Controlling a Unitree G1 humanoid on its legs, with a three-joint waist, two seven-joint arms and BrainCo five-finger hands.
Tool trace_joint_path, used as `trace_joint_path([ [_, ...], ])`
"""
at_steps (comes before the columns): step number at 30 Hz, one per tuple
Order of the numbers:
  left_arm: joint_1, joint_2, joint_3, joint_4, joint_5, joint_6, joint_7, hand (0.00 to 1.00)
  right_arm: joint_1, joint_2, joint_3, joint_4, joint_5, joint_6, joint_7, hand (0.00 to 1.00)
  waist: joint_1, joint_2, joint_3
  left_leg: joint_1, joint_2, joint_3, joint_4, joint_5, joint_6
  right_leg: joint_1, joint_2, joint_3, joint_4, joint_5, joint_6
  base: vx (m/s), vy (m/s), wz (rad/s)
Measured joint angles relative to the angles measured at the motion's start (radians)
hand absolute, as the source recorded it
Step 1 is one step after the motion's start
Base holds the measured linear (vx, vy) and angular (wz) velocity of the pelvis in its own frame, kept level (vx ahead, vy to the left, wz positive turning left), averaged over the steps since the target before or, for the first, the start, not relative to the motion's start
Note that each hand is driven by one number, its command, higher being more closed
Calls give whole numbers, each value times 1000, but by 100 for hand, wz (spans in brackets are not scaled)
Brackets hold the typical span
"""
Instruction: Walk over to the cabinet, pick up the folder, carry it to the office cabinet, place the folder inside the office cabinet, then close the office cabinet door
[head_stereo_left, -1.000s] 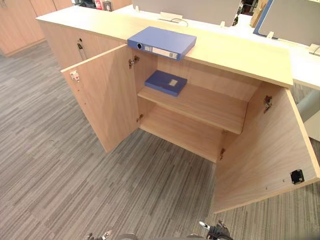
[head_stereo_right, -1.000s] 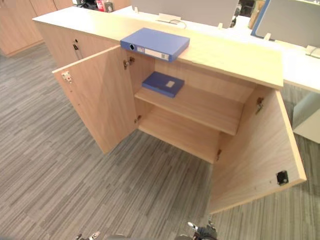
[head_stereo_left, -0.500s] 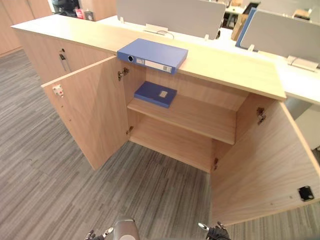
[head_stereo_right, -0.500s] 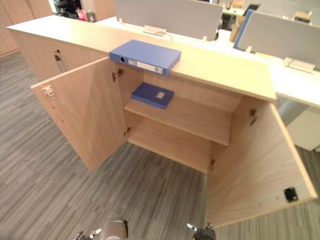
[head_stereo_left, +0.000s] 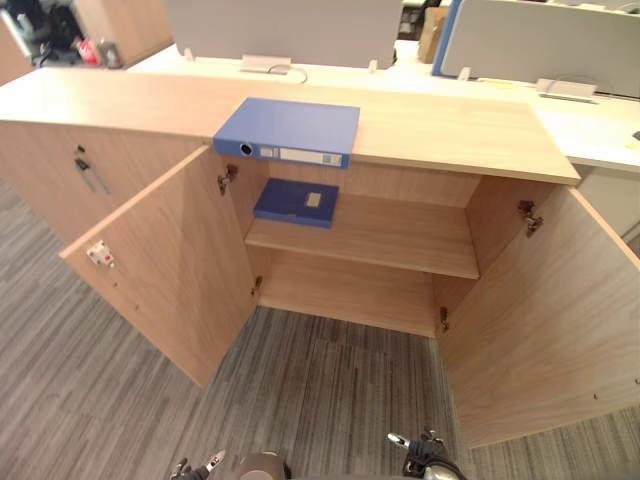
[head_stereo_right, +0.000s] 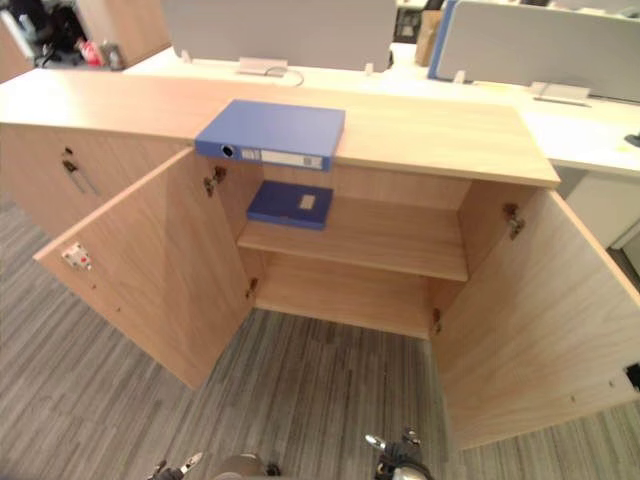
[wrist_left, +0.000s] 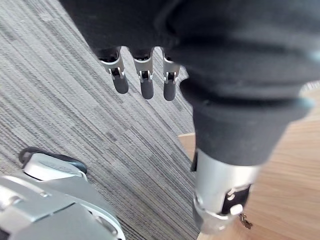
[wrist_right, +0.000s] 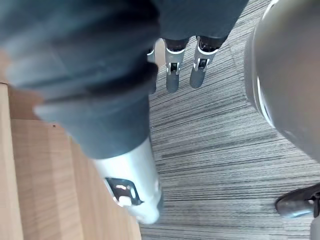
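Facing grey striped carpet floor (head_stereo_left: 330, 390) across the whole foreground. Looking at a long light-wood cabinet (head_stereo_left: 130, 150) under one continuous tabletop (head_stereo_left: 450, 125), with grey partition screens (head_stereo_left: 270, 22) and white desks (head_stereo_left: 600, 138) behind.

Seeing both doors of the near bay wide open, inner faces showing: left door (head_stereo_left: 165, 265) angled out to the left, right door (head_stereo_left: 545, 310) out to the right. Seeing one shelf (head_stereo_left: 390, 235) inside, splitting the bay into upper and lower compartments.

Seeing the folder (head_stereo_left: 290, 130), a blue box file, flat on the tabletop at the front edge, above the left part of the open bay. Spine with pale label and ring hole facing the camera. Flush with the edge or slightly past it: can't tell which.

Spotting a second, thinner blue folder (head_stereo_left: 296, 201) flat on the left end of the shelf, directly below the first.

Reading left hand (wrist_left: 146, 86) as slack: fingers straight, pointing down at the carpet, nothing held. Same for right hand (wrist_right: 171, 77): fingers straight over the carpet, empty. Both low at the bottom edge of the head views, well apart from either folder.

Noting a small white-and-red latch (head_stereo_left: 98, 254) on the left door's inner face. Also a dark handle or key (head_stereo_left: 88, 172) on the closed door further left, can't tell which.
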Motion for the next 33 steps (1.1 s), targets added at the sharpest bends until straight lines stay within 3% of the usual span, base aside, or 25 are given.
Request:
trace_joint_path([
  [3,8,1,1,4,3,0,0,0,-3,1,9,0,0,-8,0,0,-20,2,-1,52,8,3,-44,-11,21,-36,15,-89,74,-86,33,-8,31,-19],
  [4,6,1,0,6,3,-1,0,0,-6,0,8,0,0,-12,1,0,-26,2,-1,61,9,-9,-57,-12,22,-52,38,-132,70,-138,47,79,-37,-16],
  [5,5,3,-1,7,4,-1,0,0,-11,0,8,1,0,-14,1,0,-35,2,0,69,20,-23,-70,-12,24,-84,94,-190,41,-201,64,115,-106,-13],
  [6,-1,4,-1,11,4,-1,0,0,-12,0,8,1,0,-14,1,0,-35,1,2,77,32,-35,-80,-12,23,-110,145,-222,3,-216,69,103,-106,-5],
  [8,-9,8,-1,13,6,-1,0,0,-11,0,8,2,0,-14,0,0,-37,-4,9,92,38,-52,-91,-18,12,-118,194,-242,-77,-214,69,80,-150,29],
  [9,-14,17,-1,10,9,-2,-1,0,4,-1,7,3,-5,-13,-1,0,-41,-27,11,103,21,-85,-89,-25,-1,-104,210,-234,-158,-183,33,126,-244,68],
  [10,-23,13,-5,17,12,-1,0,0,15,-13,4,8,-12,-13,-1,0,-45,-27,7,104,22,-112,-86,-30,-11,-94,212,-252,-149,-197,38,132,-196,73],
  [11,-25,4,-7,19,13,0,0,0,23,-22,-2,19,-18,-10,-1,0,-41,-17,-2,106,25,-155,-96,-31,-12,-82,222,-273,-159,-222,42,181,-151,49],
  [14,-23,-7,-2,10,13,0,0,0,28,-28,-4,26,-31,-7,-5,0,-37,1,-3,115,82,-200,-88,-46,-63,-44,290,-311,-184,-263,22,266,-164,19],
  [15,-21,-12,7,4,13,0,-2,0,29,-28,-6,32,-30,-6,-8,0,-37,10,-5,102,122,-213,-15,-63,-89,5,342,-324,-230,-268,14,361,-177,3],
  [16,-23,-13,18,-1,13,0,-3,0,29,-26,-6,37,-30,-6,-9,0,-34,12,-5,84,134,-220,48,-68,-94,17,357,-326,-250,-269,12,320,-141,-5],
  [17,-27,-19,41,-12,11,2,-7,0,29,-25,-2,42,-30,-6,-10,0,-32,10,-4,18,155,-232,216,-66,-94,49,383,-325,-281,-271,10,392,-98,-26],
  [18,-26,-28,56,-25,7,6,-9,0,30,-28,-1,42,-27,-7,-14,0,-30,24,-1,-77,201,-232,461,-9,-100,112,420,-319,-320,-272,6,429,-39,-33],
  [19,-26,-26,55,-33,6,8,-10,0,25,-27,3,42,-22,-7,-16,0,-26,17,7,-123,222,-219,591,-13,-97,157,430,-312,-351,-273,5,482,18,-37],
  [21,-25,-24,36,-56,4,7,-10,0,24,-26,8,44,-22,-5,-22,0,-17,14,11,-190,223,-175,656,-45,-88,219,420,-291,-400,-268,13,408,119,-29],
  [23,-25,-18,14,-70,3,5,-10,0,10,-26,8,51,-22,-4,-23,0,-5,9,23,-227,208,-143,565,-85,-73,244,386,-264,-409,-264,20,292,196,-37],
  [24,-26,-17,10,-72,4,4,-9,0,0,-24,8,52,-21,-4,-23,0,-2,6,28,-243,180,-139,434,-90,-63,251,352,-248,-405,-262,23,246,240,-42],
  [25,-24,-16,3,-72,4,4,-9,0,-5,-23,9,51,-21,-5,-23,0,-2,7,28,-246,160,-147,309,-67,-67,255,330,-235,-400,-258,31,464,481,-46],
  [26,-18,-18,-7,-66,5,1,-9,0,-7,-26,8,45,-21,-6,-23,0,-1,18,30,-235,145,-170,124,93,-42,262,313,-213,-401,-255,70,281,306,-37],
  [28,-27,14,-5,-54,4,-3,-9,0,-10,9,11,49,-22,-6,-21,0,-3,-25,36,-190,88,-141,83,102,-36,272,275,-171,-431,-256,91,299,301,-9],
  [29,-32,17,-5,-51,3,-3,-9,0,-22,23,10,49,-22,-7,-22,0,-3,-33,32,-184,74,-141,71,102,-35,256,282,-153,-464,-235,71,270,277,5],
  [33,-34,22,-2,5,2,1,-11,0,-25,30,13,48,-22,-9,-19,0,3,-29,17,-101,30,-82,15,94,-22,253,240,-127,-468,-159,97,144,145,-31],
])
